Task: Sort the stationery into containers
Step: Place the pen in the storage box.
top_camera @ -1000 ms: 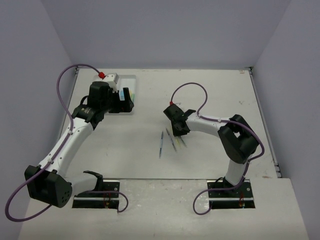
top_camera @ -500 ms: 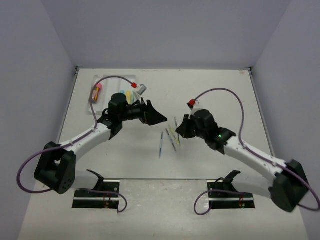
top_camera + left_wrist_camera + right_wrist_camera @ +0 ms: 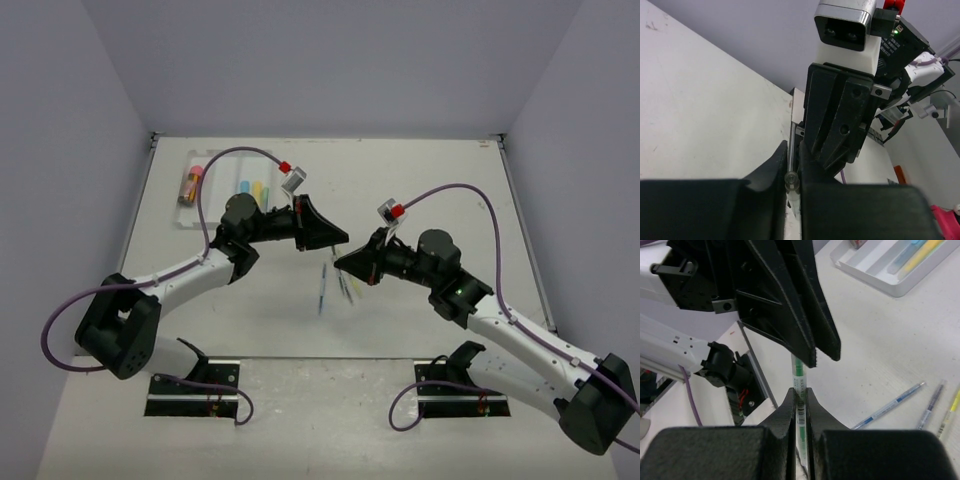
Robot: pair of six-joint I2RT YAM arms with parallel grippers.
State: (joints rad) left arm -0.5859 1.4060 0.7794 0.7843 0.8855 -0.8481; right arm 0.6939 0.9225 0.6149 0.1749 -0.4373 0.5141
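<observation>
Above the table's middle my left gripper (image 3: 335, 241) and right gripper (image 3: 347, 262) meet tip to tip. In the right wrist view my right gripper (image 3: 800, 391) is shut on a thin green pen (image 3: 798, 371), whose far end sits between the left gripper's (image 3: 813, 354) fingers. The left wrist view shows my left gripper (image 3: 791, 151) shut on that pen's end (image 3: 791, 181), the right gripper (image 3: 836, 150) just beyond. The white divided tray (image 3: 222, 222) lies far left and holds a pink-capped tube (image 3: 190, 180) and highlighters (image 3: 251, 188). Three thin pens (image 3: 322, 288) lie on the table under the grippers.
The loose pens show in the right wrist view as a blue one (image 3: 890, 407), a purple one (image 3: 931, 406) and a yellow one (image 3: 951, 412). The tray's corner (image 3: 890, 289) is at that view's top right. Grey walls enclose the table on three sides.
The left arm swung right, away from the tray, and its open jaws have shut on the pen's end. The right arm brought the green pen up to meet it.
</observation>
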